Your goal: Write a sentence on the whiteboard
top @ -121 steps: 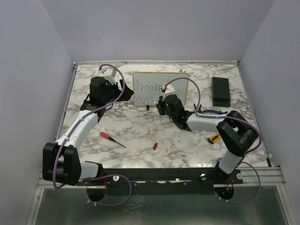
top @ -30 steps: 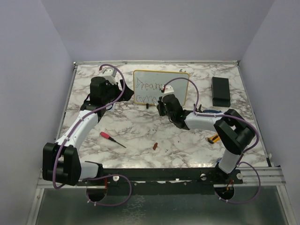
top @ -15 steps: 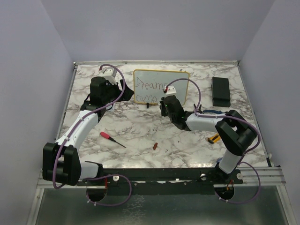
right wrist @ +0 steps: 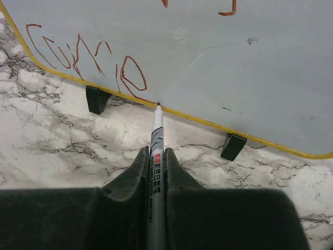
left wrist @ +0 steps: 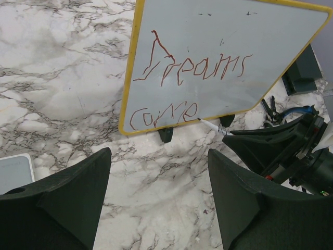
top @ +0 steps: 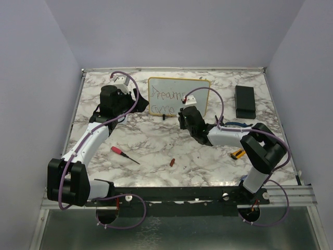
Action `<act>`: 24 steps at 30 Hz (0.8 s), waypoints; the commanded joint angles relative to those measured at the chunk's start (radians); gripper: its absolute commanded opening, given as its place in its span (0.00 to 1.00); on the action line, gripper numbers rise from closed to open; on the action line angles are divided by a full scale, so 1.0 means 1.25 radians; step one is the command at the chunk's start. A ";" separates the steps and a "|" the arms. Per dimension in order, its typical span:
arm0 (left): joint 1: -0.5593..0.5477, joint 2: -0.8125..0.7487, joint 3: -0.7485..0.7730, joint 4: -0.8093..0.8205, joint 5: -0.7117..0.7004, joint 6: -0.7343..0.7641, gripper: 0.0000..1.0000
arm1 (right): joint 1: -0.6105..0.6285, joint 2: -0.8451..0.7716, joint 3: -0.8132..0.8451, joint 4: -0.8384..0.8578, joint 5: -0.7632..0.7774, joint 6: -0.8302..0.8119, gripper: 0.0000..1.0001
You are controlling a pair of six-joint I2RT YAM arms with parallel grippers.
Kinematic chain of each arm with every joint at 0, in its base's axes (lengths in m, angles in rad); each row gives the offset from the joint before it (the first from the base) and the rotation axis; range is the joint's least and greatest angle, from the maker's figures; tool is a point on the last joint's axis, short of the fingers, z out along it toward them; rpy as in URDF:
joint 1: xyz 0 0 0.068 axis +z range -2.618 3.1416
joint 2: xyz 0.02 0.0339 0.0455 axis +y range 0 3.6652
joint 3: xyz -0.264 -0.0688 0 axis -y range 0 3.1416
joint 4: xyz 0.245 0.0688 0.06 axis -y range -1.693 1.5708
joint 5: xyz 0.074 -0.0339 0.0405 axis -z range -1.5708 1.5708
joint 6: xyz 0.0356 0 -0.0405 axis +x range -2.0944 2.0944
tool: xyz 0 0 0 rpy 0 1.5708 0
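Standing midway along the table's (top: pixel 151 148) far edge, the whiteboard (top: pixel 179 95) faces the right gripper (right wrist: pixel 156 154), clamped on a marker (right wrist: pixel 156 130) whose tip sits at the lower frame just past "come", likely poised for word 3 of the sentence (left wrist: pixel 205 70); the left gripper (left wrist: pixel 158 160) gapes wide, empty.

The table (top: pixel 156 140) is white marble with grey veins. The whiteboard (top: pixel 171 86) stands on it at the far side, on little black feet (right wrist: pixel 97 99). A black box (top: pixel 245 101) lies to the right of the whiteboard. In front of the whiteboard lie a red-handled screwdriver (top: pixel 123 153), a small red cap (top: pixel 172 162) and, further right, a small yellow and black thing (top: pixel 238 153).
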 commanded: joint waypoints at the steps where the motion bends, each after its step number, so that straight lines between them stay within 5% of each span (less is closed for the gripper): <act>1: -0.005 -0.005 -0.006 0.005 0.003 0.001 0.76 | -0.006 -0.040 -0.023 0.013 -0.017 -0.025 0.01; 24: -0.011 -0.005 -0.009 0.005 -0.010 0.005 0.76 | -0.084 -0.173 -0.091 0.026 -0.090 -0.030 0.01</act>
